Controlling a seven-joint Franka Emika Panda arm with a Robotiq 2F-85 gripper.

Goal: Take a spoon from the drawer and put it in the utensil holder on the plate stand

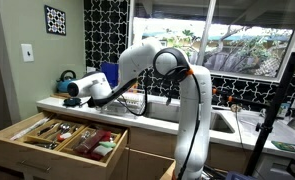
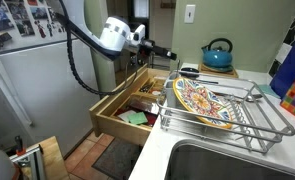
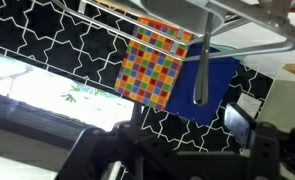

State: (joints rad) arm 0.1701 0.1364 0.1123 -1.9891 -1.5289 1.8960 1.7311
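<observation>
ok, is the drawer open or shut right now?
Open. In both exterior views the drawer is pulled well out, with its divided compartments and the cutlery exposed from above.

No legible text, label, brand, number or sign is present in any view. In an exterior view, the framed panel point(image 1: 54, 19) at the upper left of the frame carries a black-and-white pattern only, with no characters. In an exterior view, the sheets point(image 2: 27, 18) fixed to the refrigerator door point(image 2: 27, 95) at the upper left of the frame are too small and blurred to read.
</observation>
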